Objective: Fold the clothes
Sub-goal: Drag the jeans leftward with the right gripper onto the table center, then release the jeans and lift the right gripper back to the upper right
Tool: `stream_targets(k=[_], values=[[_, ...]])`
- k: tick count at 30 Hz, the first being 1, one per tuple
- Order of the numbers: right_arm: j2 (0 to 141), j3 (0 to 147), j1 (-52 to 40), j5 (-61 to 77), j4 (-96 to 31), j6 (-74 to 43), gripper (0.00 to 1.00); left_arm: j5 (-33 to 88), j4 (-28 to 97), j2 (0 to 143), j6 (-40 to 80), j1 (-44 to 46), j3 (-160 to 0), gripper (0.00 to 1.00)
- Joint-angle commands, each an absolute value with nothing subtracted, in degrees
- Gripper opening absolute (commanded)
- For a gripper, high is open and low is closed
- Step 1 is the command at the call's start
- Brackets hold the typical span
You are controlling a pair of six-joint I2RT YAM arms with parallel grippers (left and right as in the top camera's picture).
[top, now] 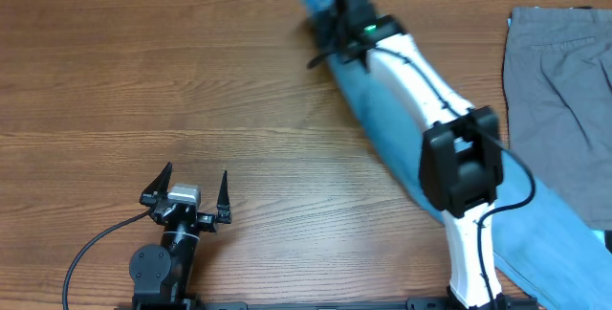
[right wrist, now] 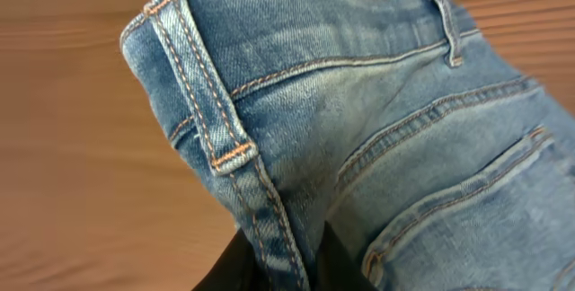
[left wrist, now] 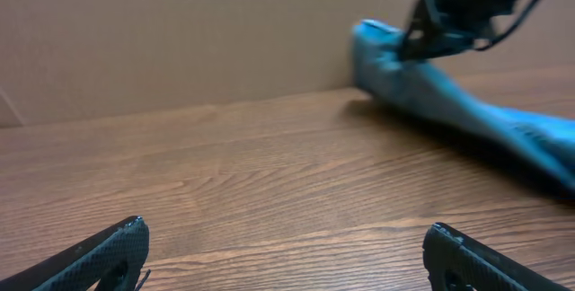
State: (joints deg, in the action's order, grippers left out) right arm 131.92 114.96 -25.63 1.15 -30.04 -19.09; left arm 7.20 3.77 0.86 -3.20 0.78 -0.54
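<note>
faded blue denim first: the jeans [top: 382,109] lie in a long slanted strip on the right half of the tabletop [top: 143,80], running from the near right corner up toward the far middle. the far end is bunched and lifted a little off the wood. that is where the right gripper [top: 330,18] has it, jaws closed on the cloth.

seen from the right wrist, the waistband [right wrist: 202,93] with its orange stitching folds over and drops down between the two dark fingers [right wrist: 225,277] at the bottom of the view. a belt loop [right wrist: 445,22] sits at the upper right, and the double seam of a back pocket [right wrist: 467,210] shows at the lower right. the right arm [top: 449,147], white and black, stretches out above the leg and hides part of it from overhead.

just beside the jeans, at the far right edge of the tabletop, a grey garment [top: 559,90] lies flat. whether its near edge touches the denim i cannot tell.

well apart from all that, down at the near left, the left gripper [top: 186,190] sits well above the tabletop with its jaws spread wide and nothing between them. its fingertips [left wrist: 108,251] point across bare wood toward a plain brown wall [left wrist: 180,30] behind the tabletop.
</note>
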Motion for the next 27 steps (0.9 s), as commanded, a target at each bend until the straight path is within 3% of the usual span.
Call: stream_targets(k=[1,9,11,13,14,16,17,27], values=[[131.46,115.83,-30.74,10.46,-26.92,-27.81,0.04,6.87,3.81,0.32,-3.88,0.67,-0.27,1.00],[132.14,115.85,-43.94,13.85,-18.76,-30.39,0.04,6.87,3.81,0.32,-3.90,0.67,-0.27,1.00],[132.14,115.90,-45.60,13.78,-17.98,-30.70,0.09,6.87,3.81,0.32,-3.88,0.67,-0.27,1.00],[132.11,116.07,-46.28,12.71,-18.52,-29.23,0.54,6.87,3.81,0.32,-3.88,0.67,-0.27,1.00],[132.11,116.46,-46.22,12.05,-19.44,-28.62,0.68,6.87,3.81,0.32,-3.88,0.67,-0.27,1.00],[132.09,117.84,-44.93,10.50,-22.39,-28.49,0.77,6.87,3.81,0.32,-3.88,0.67,-0.27,1.00],[131.87,119.85,-43.09,10.33,-26.17,-28.49,0.97,6.87,3.81,0.32,-3.88,0.67,-0.27,1.00],[127.26,127.48,-27.38,10.63,-51.66,-28.49,1.00,6.87,3.81,0.32,-3.90,0.67,-0.27,1.00]])
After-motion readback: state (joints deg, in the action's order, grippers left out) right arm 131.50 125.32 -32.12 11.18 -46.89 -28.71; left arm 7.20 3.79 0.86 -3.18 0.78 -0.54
